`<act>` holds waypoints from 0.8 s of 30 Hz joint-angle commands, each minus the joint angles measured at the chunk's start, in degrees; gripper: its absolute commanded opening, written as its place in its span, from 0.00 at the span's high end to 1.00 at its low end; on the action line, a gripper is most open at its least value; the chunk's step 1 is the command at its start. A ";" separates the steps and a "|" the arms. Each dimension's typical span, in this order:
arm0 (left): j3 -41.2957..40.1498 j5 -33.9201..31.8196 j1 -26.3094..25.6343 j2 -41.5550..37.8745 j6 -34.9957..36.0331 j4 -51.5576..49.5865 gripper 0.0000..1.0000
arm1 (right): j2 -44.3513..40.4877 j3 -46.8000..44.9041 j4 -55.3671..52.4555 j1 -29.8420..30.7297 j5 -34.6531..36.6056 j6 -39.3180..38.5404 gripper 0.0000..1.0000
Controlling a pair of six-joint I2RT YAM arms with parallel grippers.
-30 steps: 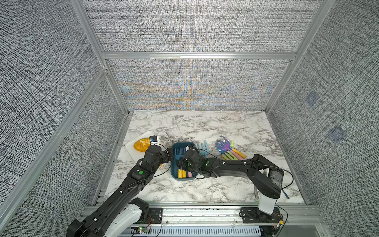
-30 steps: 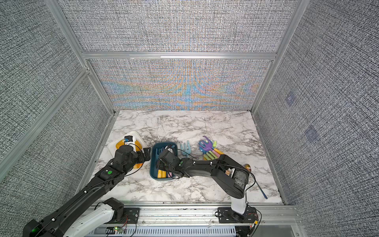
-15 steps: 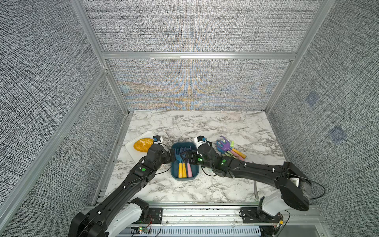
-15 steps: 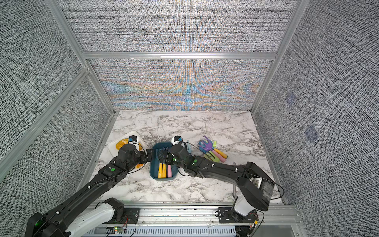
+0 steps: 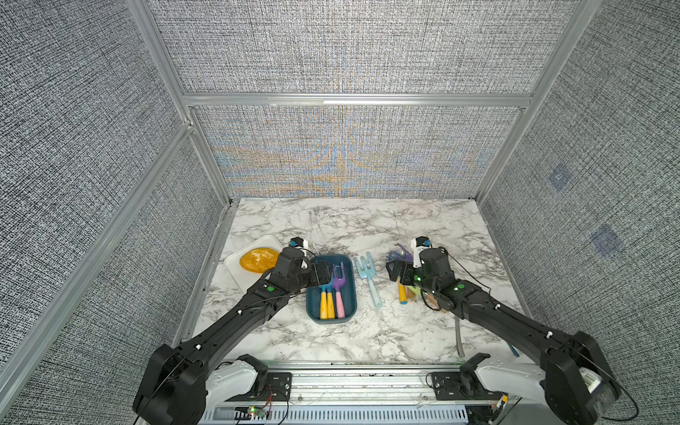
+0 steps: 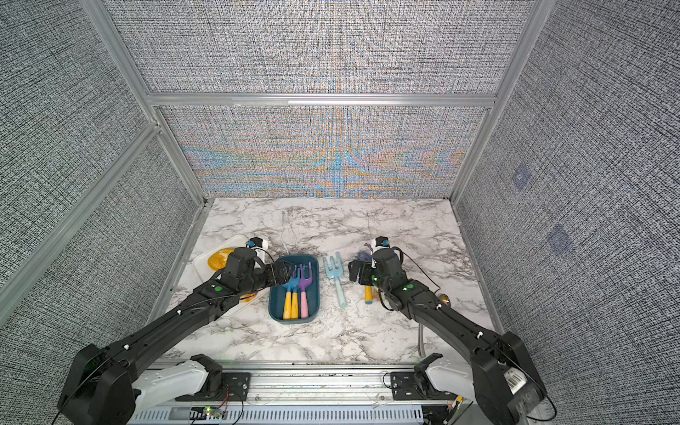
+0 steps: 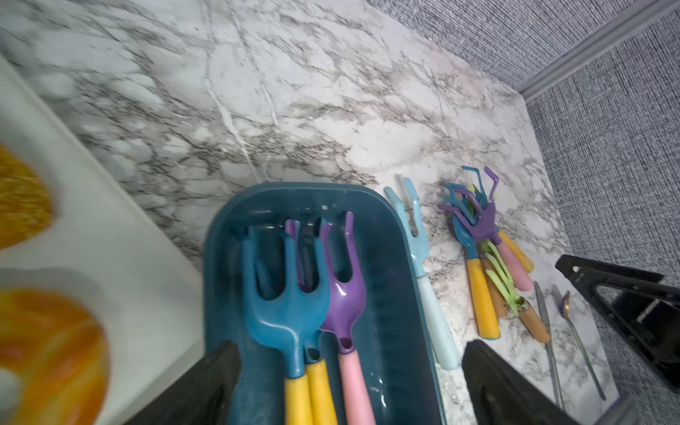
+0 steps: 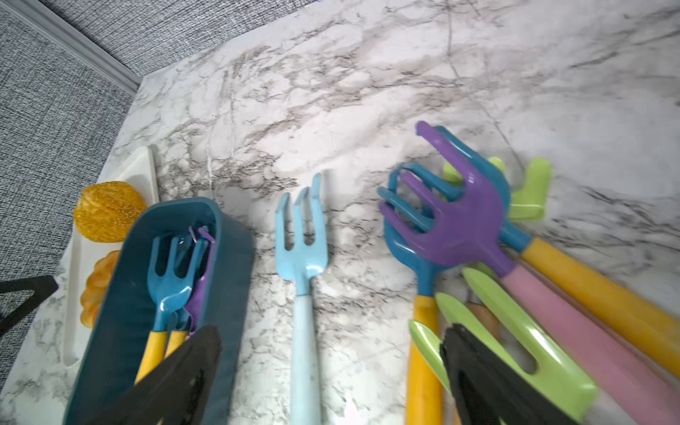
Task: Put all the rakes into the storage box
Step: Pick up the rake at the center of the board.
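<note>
Light-blue rake [image 5: 369, 281] flat on bench [image 5: 368, 220], narrow gap right of storage box [image 5: 350, 294] rim | blue rake [image 7: 290, 305], purple rake [image 7: 344, 305] inside box | left pincer [image 5: 325, 274] wide over its far left | right pincer [image 5: 396, 271] wide above rake pile [image 8: 463, 220]

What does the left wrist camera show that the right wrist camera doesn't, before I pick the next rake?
Only the left wrist view: a metal spoon and a knife-like utensil beyond the rake pile, and the pink handle of the purple rake in the storage box. Only the right wrist view: the round orange piece whole on the white tray; the left wrist view crops it. Both: the box holding a blue rake and the purple one, the light blue rake on the table beside it, and the loose pile.
</note>
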 commanded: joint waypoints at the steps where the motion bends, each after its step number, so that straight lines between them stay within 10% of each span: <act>1: 2.41 0.75 -3.83 2.31 -3.03 -0.20 0.01 | -5.29 -3.31 4.29 -0.81 1.76 -2.33 0.01; 13: 21.89 -9.60 -21.88 20.40 -4.58 -12.18 0.15 | -26.43 -16.22 7.48 -0.79 20.06 -2.42 0.01; 24: 34.93 -15.43 -26.09 38.03 -4.75 -21.61 0.22 | -27.36 -18.67 7.91 -0.76 26.03 -1.35 0.01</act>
